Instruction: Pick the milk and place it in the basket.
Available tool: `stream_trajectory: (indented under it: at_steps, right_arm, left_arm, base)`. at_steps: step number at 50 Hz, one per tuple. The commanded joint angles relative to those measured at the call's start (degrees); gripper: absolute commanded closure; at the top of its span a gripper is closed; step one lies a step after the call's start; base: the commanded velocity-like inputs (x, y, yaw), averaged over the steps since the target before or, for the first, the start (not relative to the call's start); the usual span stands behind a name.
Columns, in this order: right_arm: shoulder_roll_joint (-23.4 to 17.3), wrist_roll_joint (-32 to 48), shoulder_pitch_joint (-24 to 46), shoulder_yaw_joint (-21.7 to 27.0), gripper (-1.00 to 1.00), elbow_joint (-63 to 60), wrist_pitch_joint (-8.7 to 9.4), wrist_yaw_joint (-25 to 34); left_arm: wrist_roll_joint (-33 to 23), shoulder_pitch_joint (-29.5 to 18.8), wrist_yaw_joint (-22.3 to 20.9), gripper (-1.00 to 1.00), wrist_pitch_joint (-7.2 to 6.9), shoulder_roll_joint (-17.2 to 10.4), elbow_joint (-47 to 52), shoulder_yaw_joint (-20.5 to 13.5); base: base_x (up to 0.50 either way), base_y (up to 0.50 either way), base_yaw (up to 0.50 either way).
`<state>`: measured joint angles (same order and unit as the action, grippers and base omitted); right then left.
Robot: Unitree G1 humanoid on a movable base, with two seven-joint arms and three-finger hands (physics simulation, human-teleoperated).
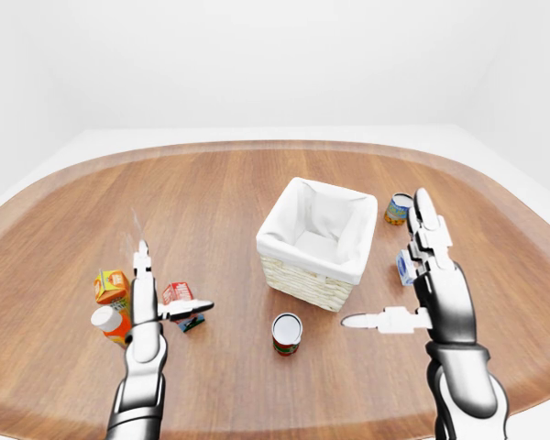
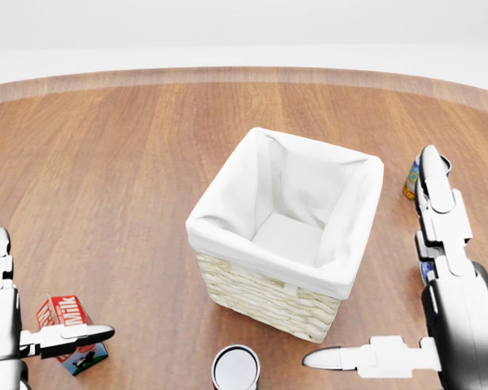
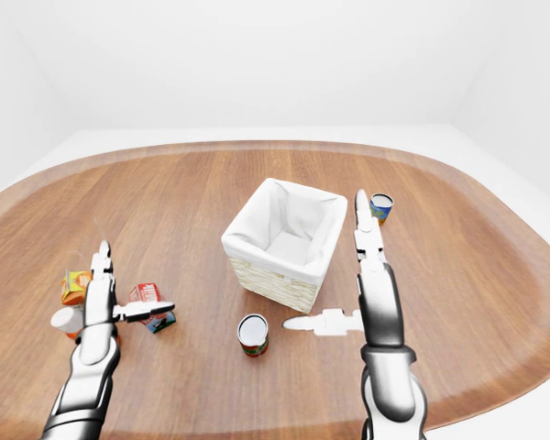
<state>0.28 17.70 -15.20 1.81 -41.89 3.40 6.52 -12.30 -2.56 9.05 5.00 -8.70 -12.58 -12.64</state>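
The small red-and-white milk carton, printed "Milk", stands on the oval wooden table at about eight o'clock from the white-lined wicker basket. The left hand is spread open, its thumb lying across the carton, gripping nothing. An orange juice carton and a white-capped orange bottle sit at nine o'clock of the milk. A red-labelled tin can stands at six o'clock of the basket. The right hand hangs open and empty at three o'clock.
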Motion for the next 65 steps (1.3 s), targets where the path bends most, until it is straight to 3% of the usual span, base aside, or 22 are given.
stream_trajectory:
  at_steps: [1,24,65]
  right_arm:
    - [0.0,0.0,-0.3,-0.1,-1.00,-0.6,0.08,0.1]
    - [0.1,-0.3,-0.4,-0.1,-1.00,-1.6,0.76,0.4]
    - [0.2,-0.6,-0.8,0.3,-1.00,-2.1,0.54,0.7]
  left_arm:
    - [0.2,-0.4,0.4,-1.00,0.00,-0.4,-1.7,-0.2]
    - [0.3,-1.2,0.8,-1.00,0.00,-0.7,-3.4,0.2]
    - [2.3,-7.5,3.6,-1.00,0.00,-3.8,-20.0,1.0]
  base:
    - [0.00,0.00,0.00]
    - [0.00,0.00,0.00]
    - [0.00,0.00,0.00]
